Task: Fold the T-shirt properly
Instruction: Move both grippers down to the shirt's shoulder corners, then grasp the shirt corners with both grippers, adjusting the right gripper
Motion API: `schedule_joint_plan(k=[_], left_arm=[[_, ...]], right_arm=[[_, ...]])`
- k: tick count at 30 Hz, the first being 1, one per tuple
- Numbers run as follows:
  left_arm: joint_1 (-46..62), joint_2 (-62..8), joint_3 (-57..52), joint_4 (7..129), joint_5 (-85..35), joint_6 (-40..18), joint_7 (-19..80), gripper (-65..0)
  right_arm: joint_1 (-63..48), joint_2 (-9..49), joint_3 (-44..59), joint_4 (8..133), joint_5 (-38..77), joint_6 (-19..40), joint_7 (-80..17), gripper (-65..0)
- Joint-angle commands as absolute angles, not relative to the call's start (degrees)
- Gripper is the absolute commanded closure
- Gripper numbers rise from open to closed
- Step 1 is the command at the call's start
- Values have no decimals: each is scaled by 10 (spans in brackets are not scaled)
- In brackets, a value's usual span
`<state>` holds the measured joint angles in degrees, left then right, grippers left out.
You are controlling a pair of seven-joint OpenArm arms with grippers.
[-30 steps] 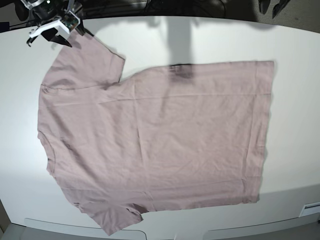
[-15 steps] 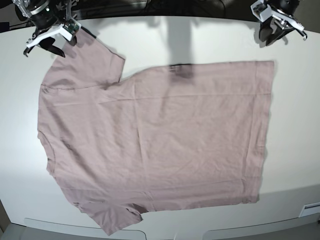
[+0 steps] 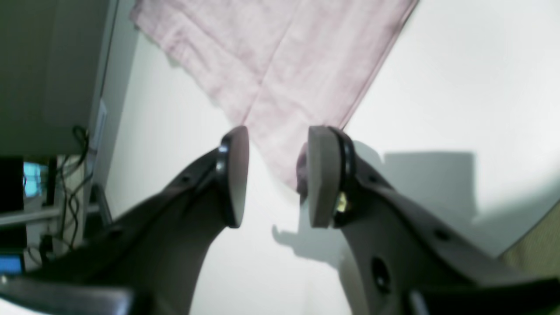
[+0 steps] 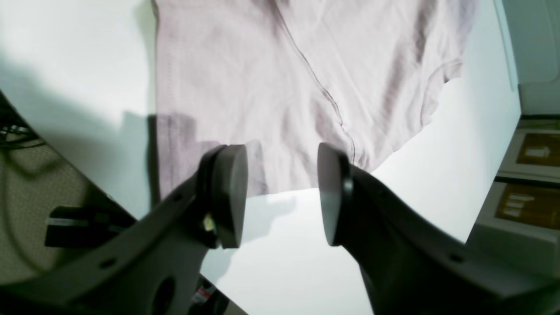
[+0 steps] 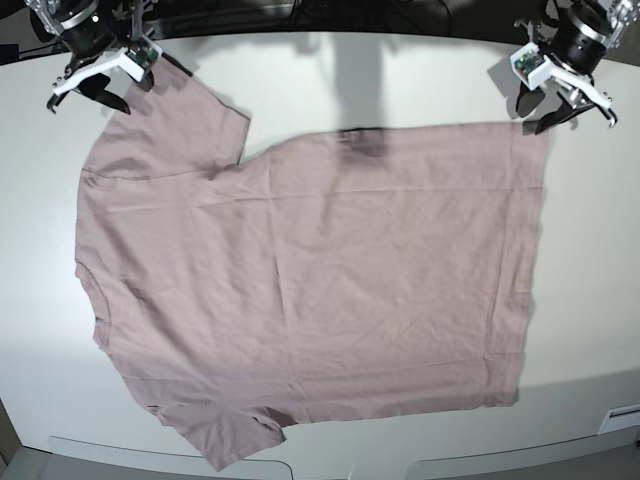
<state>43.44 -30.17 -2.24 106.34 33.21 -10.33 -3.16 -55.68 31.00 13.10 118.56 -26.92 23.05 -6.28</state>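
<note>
T-shirt (image 5: 310,290) lies spread flat on the white counter (image 5: 420,80), no fold made yet. Its long axis runs collar to hem across the base view, collar end toward the left end effector, hem end toward the right one.

Left end effector (image 5: 562,103): over the far sleeve. In the left wrist view the sleeve's corner (image 3: 288,175) lies directly ahead and sits in the gap between the two pads (image 3: 321,175); the rest of the cloth stretches away forward from it. Jaws released, spaced apart, nothing gripped. The pads touch neither cloth nor counter.

Right end effector (image 5: 97,85): at the far hem corner. In the right wrist view the shirt's long edge (image 4: 280,186) lies just ahead of and between the pads (image 4: 229,192), bottom hem running away forward. Jaws parted, nothing held.

Judgement: each arm is nearer its own end of the shirt's far long edge, so the coming move looks like a two-point grasp along that edge, then a carry toward the near edge. It turns on each corner staying inside its jaw gap when the pads close. The left looks the more closely aligned of the two; the shirt's edge sits only at the mouth of the right jaws.

Containers: none in view.
</note>
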Motion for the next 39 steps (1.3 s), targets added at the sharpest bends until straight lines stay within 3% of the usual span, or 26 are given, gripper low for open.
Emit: schedule_joint_plan(k=[1, 10, 14, 35, 36, 39], left_arm=[[436, -313, -14, 1072, 336, -92, -29, -220], [372, -324, 110, 1002, 449, -8, 68, -220], [328, -323, 151, 954, 480, 2, 121, -220], [256, -323, 174, 881, 484, 2, 116, -215], [255, -323, 174, 881, 484, 2, 111, -210], [254, -322, 174, 881, 484, 2, 104, -111]], right_arm=[[-562, 314, 135, 1197, -269, 225, -57, -268], [-560, 314, 135, 1218, -269, 225, -57, -268], [-560, 312, 135, 1234, -269, 225, -58, -268], [-560, 313, 135, 1255, -268, 225, -91, -267], [-560, 313, 135, 1255, -268, 225, -91, -267], [-560, 313, 135, 1255, -268, 225, -91, -267]])
